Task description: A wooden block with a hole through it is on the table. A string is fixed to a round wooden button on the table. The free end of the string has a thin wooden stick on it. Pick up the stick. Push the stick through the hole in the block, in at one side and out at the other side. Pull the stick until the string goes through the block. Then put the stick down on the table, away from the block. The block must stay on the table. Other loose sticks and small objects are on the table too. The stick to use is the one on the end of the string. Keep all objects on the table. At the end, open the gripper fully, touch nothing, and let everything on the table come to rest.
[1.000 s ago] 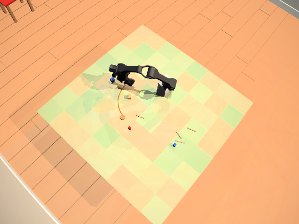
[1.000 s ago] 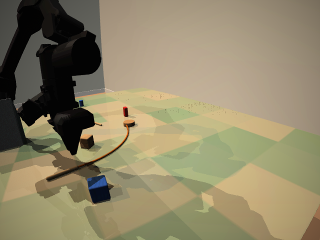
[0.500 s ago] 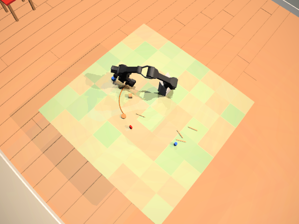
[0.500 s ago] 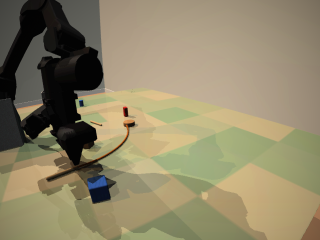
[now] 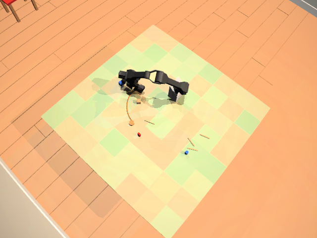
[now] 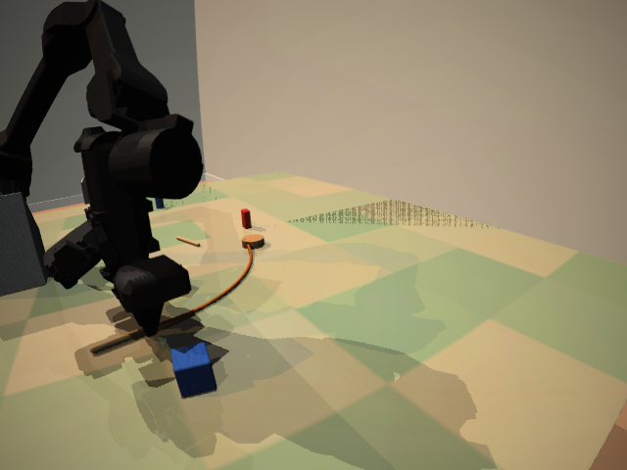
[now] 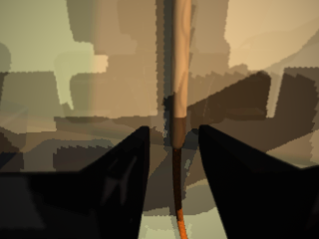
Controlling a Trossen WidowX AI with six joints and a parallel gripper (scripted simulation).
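Observation:
The wooden stick [image 6: 111, 346] [image 7: 181, 60] lies on the table. The orange string [image 5: 127, 106] [image 6: 237, 283] [image 7: 182, 230] runs in a curve from its end to the round button [image 5: 131, 123] [image 6: 252, 241]. My gripper [image 6: 151, 332] [image 7: 173, 133] is partly open, low over the table. In the wrist view its fingertips stand on either side of the stick's string end, with a gap on both sides. The small wooden block [image 5: 138, 101] stands on the table near the gripper, between it and the button; it is hidden behind the gripper in the exterior view. Its hole cannot be made out.
A blue cube [image 5: 120, 82] [image 6: 195, 371] sits close beside the gripper. A red block [image 5: 138, 134] [image 6: 246, 218] stands beyond the button. A loose stick [image 5: 149, 122] [image 6: 187, 241] lies near the button. Farther off lie three more sticks [image 5: 204, 136] [image 5: 190, 142] [image 5: 192, 148] and a blue piece [image 5: 186, 152].

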